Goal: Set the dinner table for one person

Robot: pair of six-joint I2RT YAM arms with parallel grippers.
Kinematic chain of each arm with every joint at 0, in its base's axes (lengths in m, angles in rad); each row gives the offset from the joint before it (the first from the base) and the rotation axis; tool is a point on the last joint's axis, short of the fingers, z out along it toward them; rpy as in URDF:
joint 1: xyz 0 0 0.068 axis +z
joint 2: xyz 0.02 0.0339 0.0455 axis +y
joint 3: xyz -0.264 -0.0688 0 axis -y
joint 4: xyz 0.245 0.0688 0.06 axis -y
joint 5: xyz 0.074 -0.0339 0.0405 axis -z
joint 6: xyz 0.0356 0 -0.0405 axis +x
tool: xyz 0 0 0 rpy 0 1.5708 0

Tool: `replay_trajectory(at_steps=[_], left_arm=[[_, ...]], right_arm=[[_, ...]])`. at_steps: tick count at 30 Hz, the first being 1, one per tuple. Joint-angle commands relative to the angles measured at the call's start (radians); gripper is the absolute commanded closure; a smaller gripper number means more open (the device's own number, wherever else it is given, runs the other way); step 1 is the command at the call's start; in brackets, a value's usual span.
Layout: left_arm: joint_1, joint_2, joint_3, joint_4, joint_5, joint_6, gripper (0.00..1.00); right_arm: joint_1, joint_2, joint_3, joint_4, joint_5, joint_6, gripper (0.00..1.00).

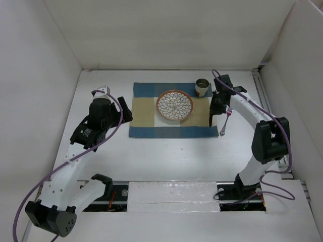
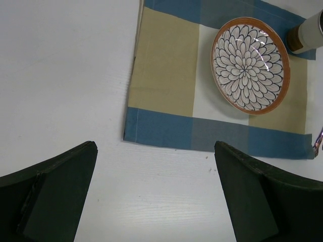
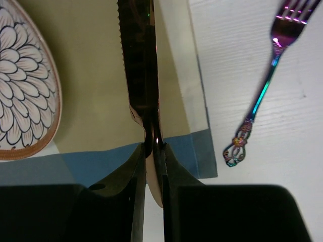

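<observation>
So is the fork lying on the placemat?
No, the fork lies on the white dinner table, just beyond the placemat edge.

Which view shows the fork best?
Right wrist: the fork lies nearly whole on the table beside the placemat, tines cropped. Top external shows it tiny; left wrist catches only its handle end.

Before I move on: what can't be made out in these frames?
- Handle of the knife: in the right wrist view it is hidden between the fingers of the right gripper.
- Whether the knife touches the placemat: no view tells.
- Contents of the cup: too small in the top view, and the cup is cut off by the left wrist view's edge.
- Tine tips of the fork: cut off by the right wrist view's top edge.
</observation>
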Motion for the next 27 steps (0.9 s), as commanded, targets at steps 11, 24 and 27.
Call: replay_trajectory(at_steps=[11, 24, 27], left_arm=[[0.000, -0.039, -0.011, 0.012, -0.028, -0.013, 0.00], [0.000, -0.030, -0.011, 0.022, -0.010, -0.013, 0.00], [0.000, -0.030, -0.011, 0.022, -0.010, -0.013, 0.00]], right_arm=[[0.094, 0.135, 0.050, 0.028, -0.008, -0.025, 1.00], [0.116, 0.234, 0.033, 0.080, -0.039, -0.025, 1.00], [0.125, 0.245, 0.033, 0.080, -0.039, -0.025, 1.00]])
